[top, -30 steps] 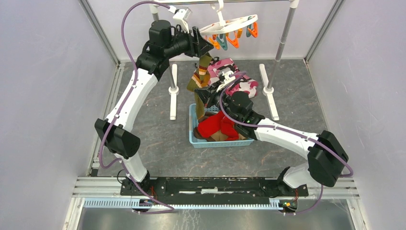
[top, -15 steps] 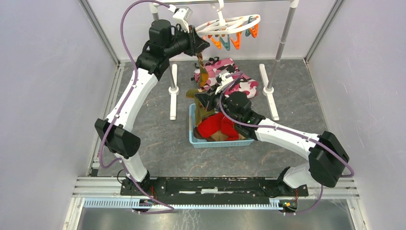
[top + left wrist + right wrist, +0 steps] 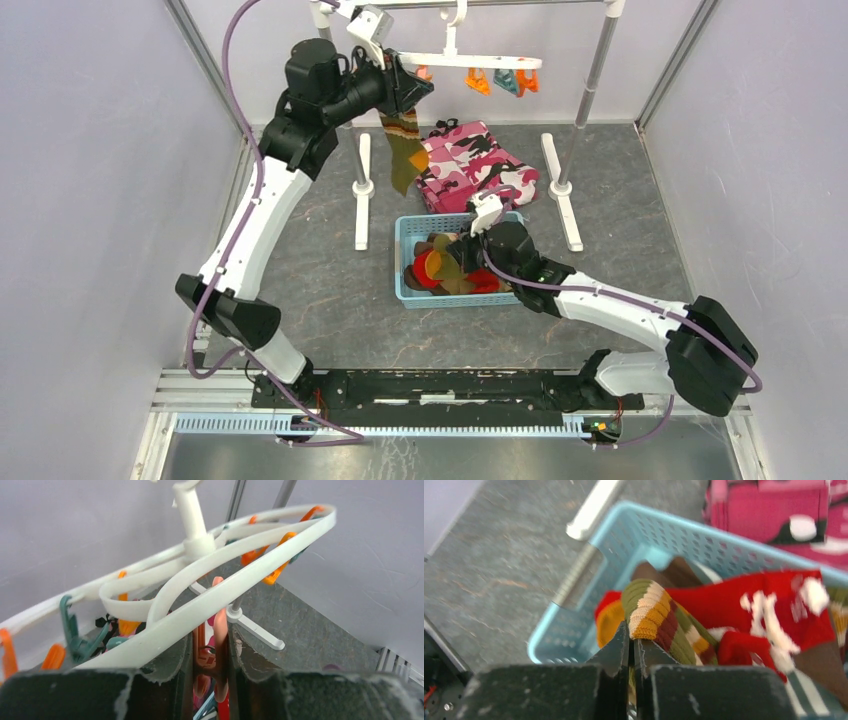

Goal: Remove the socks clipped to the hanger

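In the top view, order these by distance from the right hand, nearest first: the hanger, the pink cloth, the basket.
1. Basket, around the right hand.
2. Pink cloth, just behind the basket.
3. Hanger, high at the back.

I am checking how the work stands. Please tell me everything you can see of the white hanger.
The hanger is white plastic, a looped oval frame on a central stem whose hook sits over the metal rail. It hangs about level. Orange and teal clips dangle beneath. The left gripper is shut on a salmon clip at its left end, where one olive sock hangs.
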Tool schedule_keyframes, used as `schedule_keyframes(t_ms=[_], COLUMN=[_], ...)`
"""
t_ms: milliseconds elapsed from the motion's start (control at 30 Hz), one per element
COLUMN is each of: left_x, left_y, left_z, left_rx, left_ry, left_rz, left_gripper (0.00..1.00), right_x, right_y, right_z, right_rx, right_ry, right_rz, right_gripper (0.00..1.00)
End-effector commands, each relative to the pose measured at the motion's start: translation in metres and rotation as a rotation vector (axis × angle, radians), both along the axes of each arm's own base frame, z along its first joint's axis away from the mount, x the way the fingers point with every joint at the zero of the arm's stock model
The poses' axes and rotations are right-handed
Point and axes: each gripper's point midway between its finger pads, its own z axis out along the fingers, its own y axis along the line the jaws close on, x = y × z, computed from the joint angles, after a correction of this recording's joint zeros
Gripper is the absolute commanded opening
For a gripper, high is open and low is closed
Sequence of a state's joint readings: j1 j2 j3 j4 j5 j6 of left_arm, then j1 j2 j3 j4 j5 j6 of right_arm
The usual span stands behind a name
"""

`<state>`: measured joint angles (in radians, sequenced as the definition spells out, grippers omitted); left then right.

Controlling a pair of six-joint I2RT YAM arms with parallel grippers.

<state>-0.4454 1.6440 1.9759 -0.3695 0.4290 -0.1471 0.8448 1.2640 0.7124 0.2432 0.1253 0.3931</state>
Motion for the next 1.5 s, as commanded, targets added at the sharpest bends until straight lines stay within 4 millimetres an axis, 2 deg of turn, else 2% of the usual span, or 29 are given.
schedule_keyframes(t_ms=[0, 67, 133, 200, 300, 400, 467, 567, 700, 800, 1000, 1100, 1167, 1233, 1267, 1333, 1467], left_x=[-0.038, -0.044, -0.049, -0.052, -0.057, -0.062, -0.063, -0.061, -0.057, -0.056, -0.053, -0.053, -0.052, -0.051, -0.051, -0.051, -0.051], left_y=[0.007, 0.007, 0.007, 0.006, 0.003, 0.001, 0.000, -0.002, -0.004, -0.006, -0.005, -0.005, -0.005, -0.006, -0.006, -0.007, -0.008], left_z=[0.044, 0.045, 0.046, 0.043, 0.038, 0.034, 0.032, 0.028, 0.023, 0.021, 0.022, 0.021, 0.020, 0.019, 0.019, 0.018, 0.018], left_rx=[-0.011, -0.013, -0.017, -0.018, -0.018, -0.016, -0.014, -0.011, -0.011, -0.014, -0.012, -0.010, -0.009, -0.009, -0.010, -0.013, -0.026], left_ry=[-0.135, -0.129, -0.127, -0.118, -0.099, -0.088, -0.082, -0.072, -0.057, -0.045, -0.050, -0.050, -0.047, -0.043, -0.042, -0.035, -0.019], left_rz=[-0.066, -0.078, -0.087, -0.098, -0.118, -0.131, -0.136, -0.138, -0.133, -0.134, -0.125, -0.123, -0.123, -0.124, -0.123, -0.127, -0.132], left_gripper=[0.07, 0.09, 0.09, 0.09, 0.09, 0.10, 0.10, 0.11, 0.12, 0.13, 0.14, 0.14, 0.14, 0.14, 0.14, 0.14, 0.14], right_x=[0.002, 0.002, 0.003, 0.001, -0.002, -0.004, -0.004, -0.005, -0.004, -0.002, -0.016, -0.017, -0.012, -0.002, 0.003, 0.013, 0.034], right_y=[-0.024, -0.026, -0.030, -0.032, -0.042, -0.052, -0.056, -0.048, -0.027, -0.018, -0.016, -0.019, -0.021, -0.025, -0.027, -0.027, -0.017], right_z=[-0.037, -0.045, -0.044, -0.035, -0.011, 0.017, 0.035, 0.043, 0.026, 0.001, -0.071, -0.091, -0.091, -0.077, -0.066, -0.031, 0.053], right_rx=[-0.057, -0.061, -0.071, -0.074, -0.083, -0.089, -0.087, -0.061, 0.014, 0.061, 0.098, 0.078, 0.060, 0.050, 0.052, 0.066, 0.085], right_ry=[0.138, 0.206, 0.235, 0.235, 0.203, 0.149, 0.118, 0.116, 0.147, 0.166, 0.281, 0.307, 0.291, 0.230, 0.187, 0.072, -0.214], right_rz=[-0.053, -0.034, -0.029, -0.003, 0.008, 0.018, 0.014, 0.044, 0.102, 0.108, 0.113, 0.096, 0.079, 0.042, 0.023, -0.006, -0.066], right_gripper=[0.04, 0.11, 0.27, 0.40, 0.52, 0.57, 0.55, 0.50, 0.40, 0.34, 0.29, 0.29, 0.30, 0.35, 0.42, 0.54, 0.77])
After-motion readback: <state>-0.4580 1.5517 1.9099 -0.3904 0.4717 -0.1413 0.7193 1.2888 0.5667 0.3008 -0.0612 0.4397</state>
